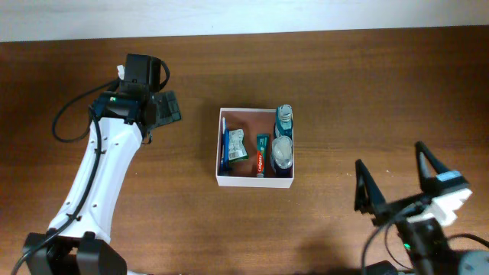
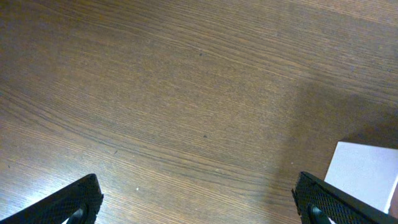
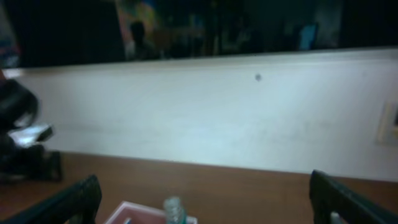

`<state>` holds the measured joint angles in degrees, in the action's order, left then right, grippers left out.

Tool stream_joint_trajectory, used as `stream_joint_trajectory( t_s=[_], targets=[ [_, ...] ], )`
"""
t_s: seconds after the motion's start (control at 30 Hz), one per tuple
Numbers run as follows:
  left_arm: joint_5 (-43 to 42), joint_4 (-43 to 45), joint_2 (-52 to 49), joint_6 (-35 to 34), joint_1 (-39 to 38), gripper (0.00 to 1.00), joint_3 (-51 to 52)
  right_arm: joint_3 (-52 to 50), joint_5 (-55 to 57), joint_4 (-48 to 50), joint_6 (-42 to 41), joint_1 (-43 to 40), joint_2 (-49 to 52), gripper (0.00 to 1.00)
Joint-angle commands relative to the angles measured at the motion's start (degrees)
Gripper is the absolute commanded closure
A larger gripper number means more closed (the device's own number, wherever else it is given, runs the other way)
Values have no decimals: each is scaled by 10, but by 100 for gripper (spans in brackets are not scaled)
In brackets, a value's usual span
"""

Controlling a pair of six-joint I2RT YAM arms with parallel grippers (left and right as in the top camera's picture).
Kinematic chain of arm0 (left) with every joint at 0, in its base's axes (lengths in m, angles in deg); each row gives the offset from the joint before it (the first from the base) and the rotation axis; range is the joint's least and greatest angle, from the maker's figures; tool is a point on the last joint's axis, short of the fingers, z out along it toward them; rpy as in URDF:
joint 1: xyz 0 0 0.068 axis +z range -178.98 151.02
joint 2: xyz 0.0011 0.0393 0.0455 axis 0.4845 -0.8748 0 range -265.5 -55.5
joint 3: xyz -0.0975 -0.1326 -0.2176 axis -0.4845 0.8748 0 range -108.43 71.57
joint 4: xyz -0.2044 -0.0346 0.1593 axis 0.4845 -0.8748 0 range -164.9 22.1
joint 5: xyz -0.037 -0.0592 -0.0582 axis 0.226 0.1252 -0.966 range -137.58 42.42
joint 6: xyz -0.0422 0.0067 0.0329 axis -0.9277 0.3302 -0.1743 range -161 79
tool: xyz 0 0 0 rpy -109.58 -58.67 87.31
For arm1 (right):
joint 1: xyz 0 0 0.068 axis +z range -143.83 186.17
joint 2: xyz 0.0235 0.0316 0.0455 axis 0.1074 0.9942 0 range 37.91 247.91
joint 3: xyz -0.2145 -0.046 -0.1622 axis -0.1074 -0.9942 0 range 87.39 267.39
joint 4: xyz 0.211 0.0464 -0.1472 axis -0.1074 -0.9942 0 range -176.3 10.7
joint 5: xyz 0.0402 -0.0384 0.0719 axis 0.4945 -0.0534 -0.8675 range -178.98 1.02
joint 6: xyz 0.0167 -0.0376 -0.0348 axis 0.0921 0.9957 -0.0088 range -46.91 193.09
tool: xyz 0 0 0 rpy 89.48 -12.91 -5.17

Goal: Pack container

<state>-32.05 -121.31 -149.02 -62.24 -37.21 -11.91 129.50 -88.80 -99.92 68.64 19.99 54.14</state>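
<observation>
The container [image 1: 254,181] is found near the middle of the table [image 1: 344,76], open top upward. Inside it, a blue packet [image 1: 225,149] is recorded against the left wall, then a green sachet [image 1: 239,145] and a toothpaste tube [image 1: 260,156]. A bottle [image 1: 284,117] and, nearer the robot, a second bottle [image 1: 283,153] are lined along the right wall. The left claw [image 1: 163,108] is observed to the left of the container, apart from it. Its jaws are spread wide with nothing held, and only bare wood is seen between them in the wrist view. One white corner of the container is caught at that view's lower right. The right claw [image 1: 396,179] is located near the front right of the table, well apart from the container. Its jaws are likewise spread wide and nothing is gripped.
</observation>
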Motion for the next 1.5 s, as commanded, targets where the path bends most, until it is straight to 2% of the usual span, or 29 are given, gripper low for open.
stream_joint_trajectory(
  t_s=[0.0,0.27,0.57,0.77,1.3,1.47],
  targets=[
    [8,-1,3,3,1,1,-4,-76,-17,59,-21,-25,-41,2],
    [8,-1,3,3,1,1,-4,-205,-17,140,-21,-58,-114,2],
    [8,-1,3,3,1,1,-4,-266,-17,158,-28,-95,-158,2],
    [8,-1,3,3,1,1,-4,-297,-17,183,-66,-106,-160,2],
    [8,-1,3,3,1,1,-4,-402,-25,341,-77,-115,-160,2],
    [8,-1,3,3,1,0,-4,-416,-38,346,-111,-141,-160,2]
  ],
)
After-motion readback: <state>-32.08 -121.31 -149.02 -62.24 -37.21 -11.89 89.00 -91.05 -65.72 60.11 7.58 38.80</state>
